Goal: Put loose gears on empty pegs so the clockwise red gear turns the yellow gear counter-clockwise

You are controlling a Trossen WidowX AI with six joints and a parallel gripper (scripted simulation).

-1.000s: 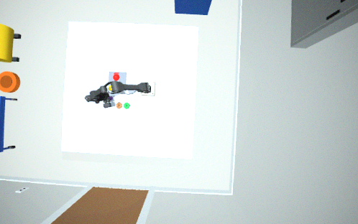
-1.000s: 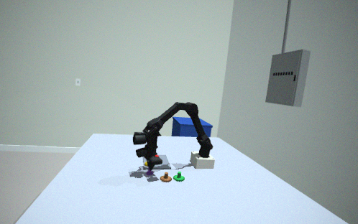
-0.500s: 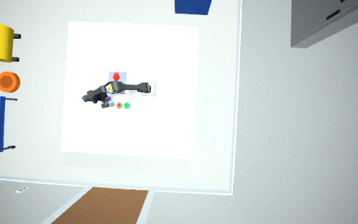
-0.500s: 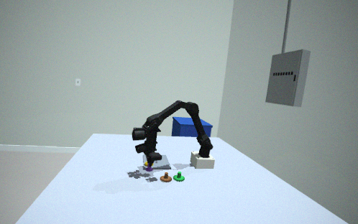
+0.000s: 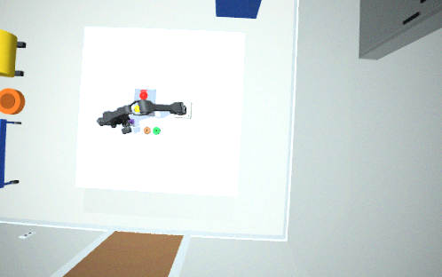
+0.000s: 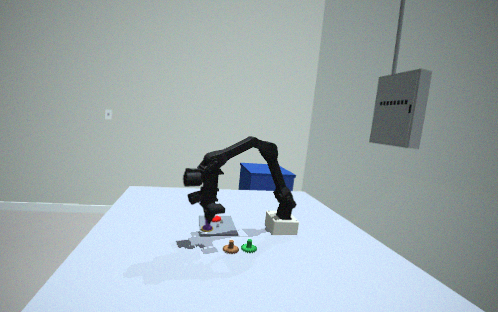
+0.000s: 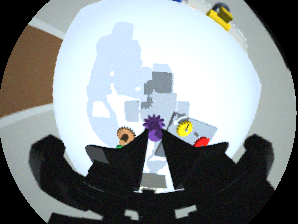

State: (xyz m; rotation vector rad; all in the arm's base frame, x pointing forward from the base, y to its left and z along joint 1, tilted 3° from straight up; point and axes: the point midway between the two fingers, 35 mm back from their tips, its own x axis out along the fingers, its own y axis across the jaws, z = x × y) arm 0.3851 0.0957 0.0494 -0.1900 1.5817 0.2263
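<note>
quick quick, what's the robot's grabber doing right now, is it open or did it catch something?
Gripper: closed on the purple gear, holding it between its fingers.

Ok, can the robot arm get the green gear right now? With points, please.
Probably not yet: its gripper [image 6: 207,220] [image 7: 154,131] is already shut on the purple gear [image 7: 153,122]. Nothing seems to stand over the green gear [image 5: 156,130] [image 6: 249,247], so it could likely reach it once its fingers are free.
</note>
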